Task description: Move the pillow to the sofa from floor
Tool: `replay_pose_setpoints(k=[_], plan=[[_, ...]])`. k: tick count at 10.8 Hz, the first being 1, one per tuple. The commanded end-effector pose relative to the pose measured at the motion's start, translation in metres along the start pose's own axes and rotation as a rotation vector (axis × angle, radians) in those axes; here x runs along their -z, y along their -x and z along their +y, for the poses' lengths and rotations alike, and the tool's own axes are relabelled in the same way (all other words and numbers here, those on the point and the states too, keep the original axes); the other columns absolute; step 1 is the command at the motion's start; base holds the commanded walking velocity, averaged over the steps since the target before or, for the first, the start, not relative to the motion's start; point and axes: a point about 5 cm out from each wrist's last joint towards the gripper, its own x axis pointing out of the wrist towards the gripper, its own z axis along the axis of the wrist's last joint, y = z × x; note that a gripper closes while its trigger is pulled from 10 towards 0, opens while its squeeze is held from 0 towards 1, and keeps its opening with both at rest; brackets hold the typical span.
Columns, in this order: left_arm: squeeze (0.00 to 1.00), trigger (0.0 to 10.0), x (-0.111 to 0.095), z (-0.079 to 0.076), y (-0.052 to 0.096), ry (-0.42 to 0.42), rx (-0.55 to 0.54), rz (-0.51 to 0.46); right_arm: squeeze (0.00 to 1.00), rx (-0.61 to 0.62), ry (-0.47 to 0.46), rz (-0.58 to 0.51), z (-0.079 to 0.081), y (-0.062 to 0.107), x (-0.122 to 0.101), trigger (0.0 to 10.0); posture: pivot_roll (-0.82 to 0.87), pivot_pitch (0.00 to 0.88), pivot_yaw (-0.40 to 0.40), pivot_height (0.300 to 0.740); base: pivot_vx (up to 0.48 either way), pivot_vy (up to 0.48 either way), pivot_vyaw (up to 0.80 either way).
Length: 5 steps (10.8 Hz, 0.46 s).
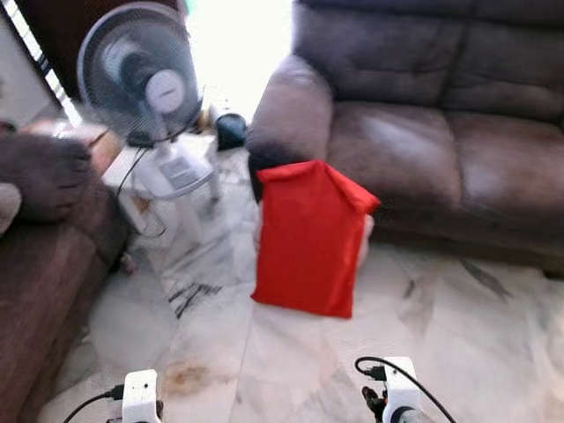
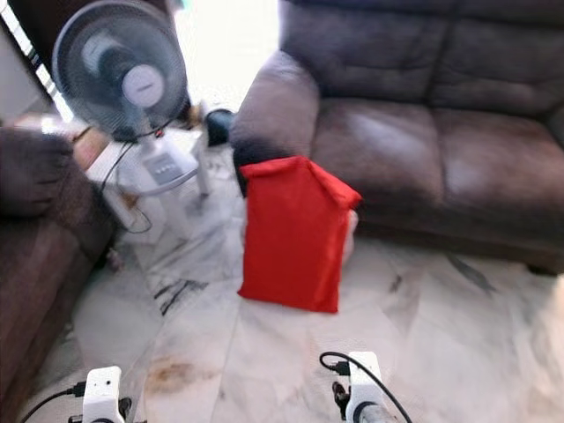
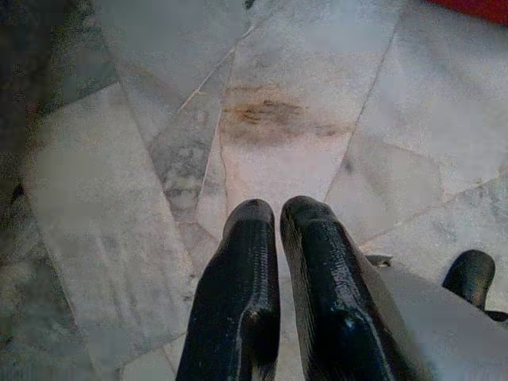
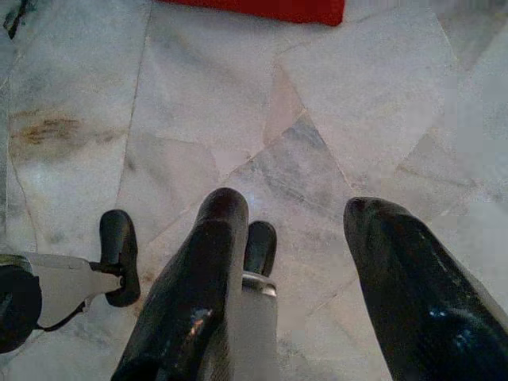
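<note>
A red pillow (image 1: pixel 307 238) stands on the marble floor, leaning against the front corner of the dark brown sofa (image 1: pixel 423 132). Its lower edge (image 4: pixel 270 9) is seen in the right wrist view. Both arms hang low in front of me, well short of the pillow. My left gripper (image 3: pixel 276 210) is shut, fingers together over bare floor with nothing between them. My right gripper (image 4: pixel 298 210) is open, its two black fingers spread over the tiles. The left gripper's fingers (image 4: pixel 119 238) also show in the right wrist view.
A white standing fan (image 1: pixel 145 79) stands left of the pillow, its cable trailing on the floor. A second brown couch (image 1: pixel 44 256) lines the left side. A rust-coloured stain (image 1: pixel 187 377) marks the tile ahead. A small dark object (image 1: pixel 231 130) sits by the sofa's armrest.
</note>
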Motion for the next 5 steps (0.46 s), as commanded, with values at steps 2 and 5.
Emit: replay_pose_setpoints(k=[2,5], plan=[[0.00,10.0,0.0068,0.0011,0.0020,0.003,-0.007,0.017,0.00,0.001,0.000,0.020,-0.0001,0.0009,0.0061,10.0,0.15,0.151,-0.022,0.740,0.244,0.000,0.00],[0.00,10.0,0.0054,-0.0005,0.0016,0.004,-0.002,0.012,0.00,0.002,0.008,0.028,-0.0004,0.0009,0.0069,10.0,0.15,0.149,-0.023,0.740,0.246,0.000,0.00]])
